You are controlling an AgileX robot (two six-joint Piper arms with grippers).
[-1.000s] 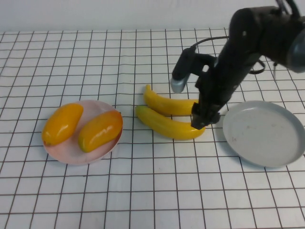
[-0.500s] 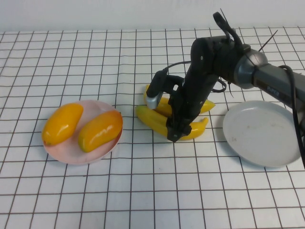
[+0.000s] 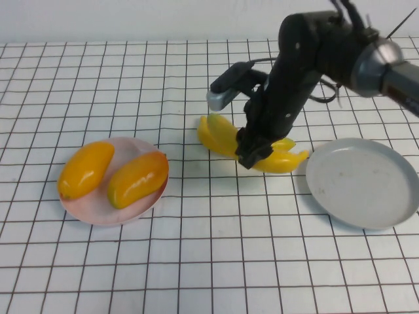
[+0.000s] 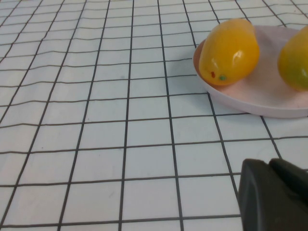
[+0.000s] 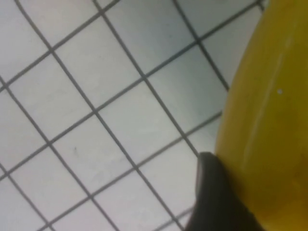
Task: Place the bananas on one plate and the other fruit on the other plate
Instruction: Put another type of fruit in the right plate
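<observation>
No text, label, brand, number or sign can be read anywhere in these views. The tabletop [image 3: 196, 261] carries only a plain black grid on white.

Bananas [image 3: 222, 136]: glossy yellow, plastic-looking skin, smooth, with highlights seen. Other fruit [image 3: 137, 178]: glossy orange-yellow, smooth, strong shine noted in the left wrist view. Pink plate [image 3: 98, 208]: smooth, dull sheen. Grey plate [image 3: 364, 183]: matt, faintly speckled. Surface [image 3: 196, 261]: covered in a white sheet with black grid lines, matt, slightly rippled like cloth. Right gripper [image 3: 251, 156]: matt black housing, seen against a banana.
</observation>
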